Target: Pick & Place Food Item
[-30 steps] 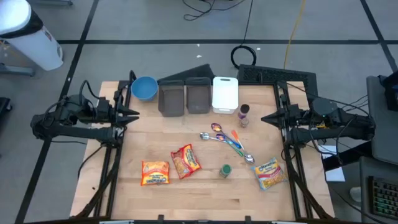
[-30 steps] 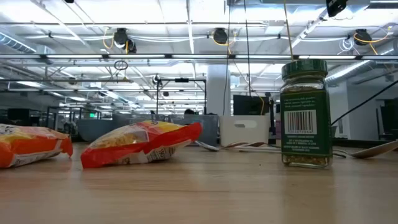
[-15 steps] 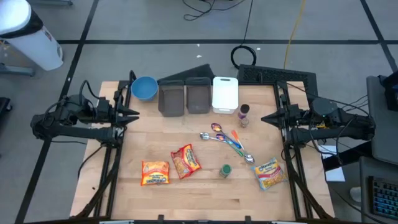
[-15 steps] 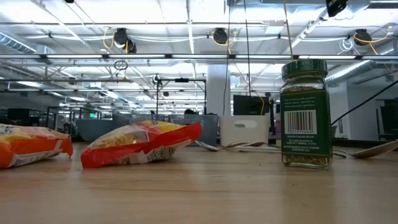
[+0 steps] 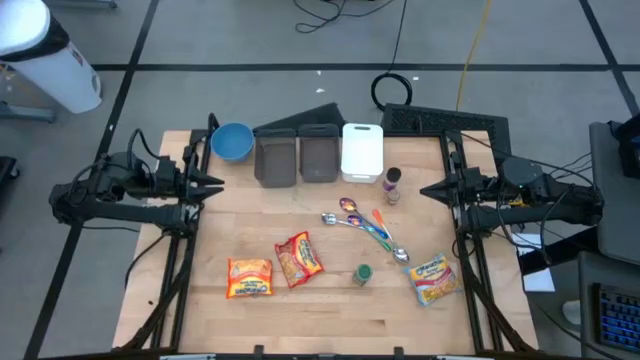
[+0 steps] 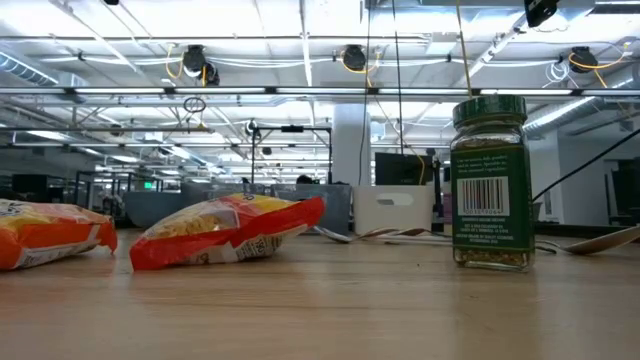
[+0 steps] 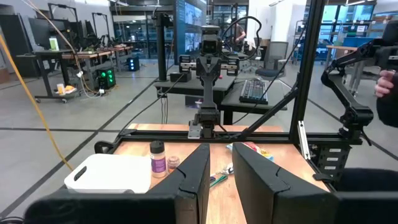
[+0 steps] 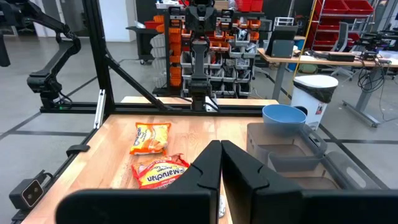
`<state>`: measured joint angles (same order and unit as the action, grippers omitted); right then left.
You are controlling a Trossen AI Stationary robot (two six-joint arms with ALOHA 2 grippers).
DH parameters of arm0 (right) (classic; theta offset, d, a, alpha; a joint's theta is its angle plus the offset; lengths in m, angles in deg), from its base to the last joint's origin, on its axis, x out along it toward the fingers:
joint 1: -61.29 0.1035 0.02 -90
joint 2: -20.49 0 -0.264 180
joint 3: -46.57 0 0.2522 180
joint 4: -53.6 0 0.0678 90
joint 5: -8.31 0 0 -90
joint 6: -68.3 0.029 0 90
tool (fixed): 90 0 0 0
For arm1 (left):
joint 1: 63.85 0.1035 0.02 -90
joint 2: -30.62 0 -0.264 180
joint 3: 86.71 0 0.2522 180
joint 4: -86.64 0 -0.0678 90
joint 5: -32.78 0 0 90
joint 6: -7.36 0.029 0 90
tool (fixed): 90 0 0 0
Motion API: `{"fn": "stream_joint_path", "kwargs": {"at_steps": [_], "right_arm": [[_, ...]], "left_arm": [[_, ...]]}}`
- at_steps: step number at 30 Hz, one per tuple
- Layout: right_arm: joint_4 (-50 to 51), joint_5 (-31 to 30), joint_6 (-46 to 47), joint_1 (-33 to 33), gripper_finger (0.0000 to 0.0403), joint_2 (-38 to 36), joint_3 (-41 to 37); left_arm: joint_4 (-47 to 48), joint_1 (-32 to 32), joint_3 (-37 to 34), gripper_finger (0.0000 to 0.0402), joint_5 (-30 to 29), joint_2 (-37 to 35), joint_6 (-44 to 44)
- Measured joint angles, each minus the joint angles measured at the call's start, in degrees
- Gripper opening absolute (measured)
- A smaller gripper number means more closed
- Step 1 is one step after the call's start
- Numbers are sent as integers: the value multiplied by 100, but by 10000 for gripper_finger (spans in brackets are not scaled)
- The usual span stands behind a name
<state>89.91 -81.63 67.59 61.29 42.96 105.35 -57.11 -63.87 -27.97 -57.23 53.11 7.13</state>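
Three noodle packets lie flat on the wooden table: an orange one (image 5: pixel 249 277), a red one (image 5: pixel 298 258) beside it, and a yellow one (image 5: pixel 433 278) at the near right. A green-lidded spice jar (image 5: pixel 362 274) stands between them, also seen close up as the jar (image 6: pixel 490 182) in the low view. My left gripper (image 5: pixel 215 183) hovers level over the table's left edge, fingers slightly apart, holding nothing. My right gripper (image 5: pixel 425 190) hovers level over the right edge, shut and empty. Both point toward the table's middle.
Along the far edge stand a blue bowl (image 5: pixel 232 141), two grey bins (image 5: pixel 275 160) (image 5: pixel 318 155) and a white container (image 5: pixel 362 150). A purple-labelled jar (image 5: pixel 392 180) and several colourful spoons (image 5: pixel 365 222) sit right of centre. Bare wood lies along the near edge.
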Motion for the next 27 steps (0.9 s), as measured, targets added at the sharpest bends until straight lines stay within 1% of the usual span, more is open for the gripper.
{"fn": "stream_joint_path", "kwargs": {"at_steps": [16, 21, 27], "right_arm": [[-108, 2, -2, 0, 4, 2, -2], [-898, 0, -230, 1, 4, 82, -68], [-2380, -4, -447, -1, 4, 325, -494]], "left_arm": [[0, 1, 0, 76, 0, -1, 0], [0, 0, 0, 76, 1, 1, 0], [-2, -1, 0, 76, 0, -1, 0]]}}
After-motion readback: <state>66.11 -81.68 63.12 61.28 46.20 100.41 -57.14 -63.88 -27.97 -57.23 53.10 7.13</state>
